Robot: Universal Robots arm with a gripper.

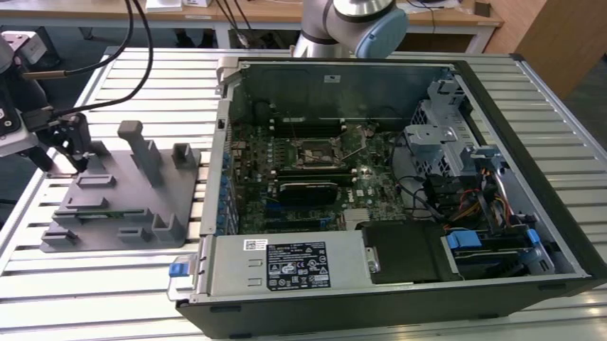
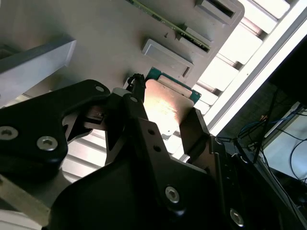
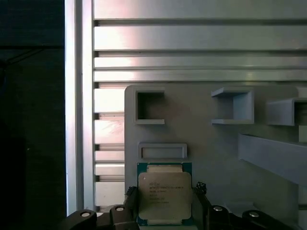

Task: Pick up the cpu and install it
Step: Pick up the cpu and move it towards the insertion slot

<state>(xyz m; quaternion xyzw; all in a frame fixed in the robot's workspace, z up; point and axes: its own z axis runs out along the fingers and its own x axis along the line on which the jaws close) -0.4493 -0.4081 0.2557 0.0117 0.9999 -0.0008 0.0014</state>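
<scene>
The cpu [image 3: 164,195], a flat square chip with a silvery top and a green rim, is held above the grey fixture plate [image 3: 216,158] near its corner. My gripper [image 3: 164,197] straddles it, one black finger against each opposite edge, shut on the cpu. In the second wrist view the cpu [image 2: 165,108] shines between the two black fingers [image 2: 139,115]. The exterior view has the gripper [image 1: 65,160] low over the far corner of the fixture plate [image 1: 124,206], at that view's left. The motherboard's socket [image 1: 313,150] sits inside the open computer case [image 1: 379,65].
Upright posts [image 1: 142,149] and small pockets rise from the fixture plate beside the gripper. The case walls stand tall around the motherboard, with drive cages and cables [image 1: 455,163] at the exterior view's right. A slatted aluminium table [image 1: 95,291] carries everything.
</scene>
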